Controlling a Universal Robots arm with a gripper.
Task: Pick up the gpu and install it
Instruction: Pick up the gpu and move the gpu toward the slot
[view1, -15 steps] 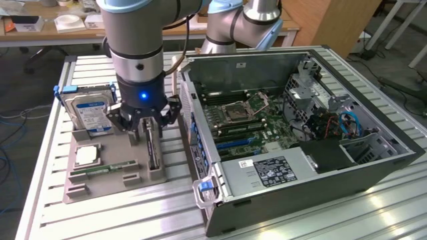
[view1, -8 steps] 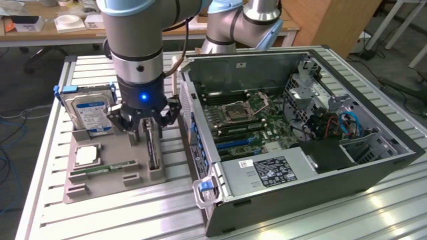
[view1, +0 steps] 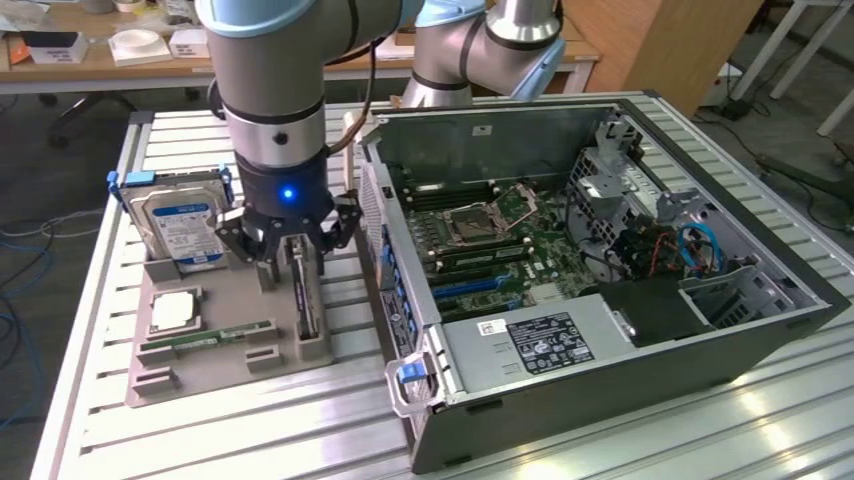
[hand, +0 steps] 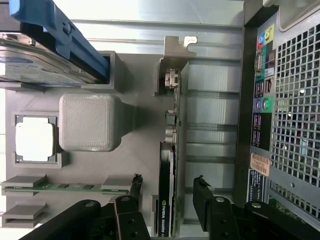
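Exterior view: the gripper (view1: 287, 262) is seen low over a grey tray (view1: 214, 375) that is laid on a slatted metal table (view1: 267, 440). The gpu (view1: 307, 305) is stood on its long edge in a slot of that tray, on the side nearest the open computer case (view1: 601, 250), which is placed at the exterior view's right. The gripper is set directly above the card, with its fingers reaching down on both sides of it.

From the wrist view, the fingers (hand: 204, 200) are shown spread apart, one on each side of the card, and a gap is left between each finger and the card, so nothing is clamped. The card's metal bracket end is pointed away from the gripper.

A hard drive (view1: 187, 225) with a blue and white label is held upright at the tray's far corner, at the exterior view's left. A square processor chip (view1: 174, 310) is laid flat in a recess near it, and a narrow green memory stick (view1: 207, 340) is seated in a slot just beside the chip
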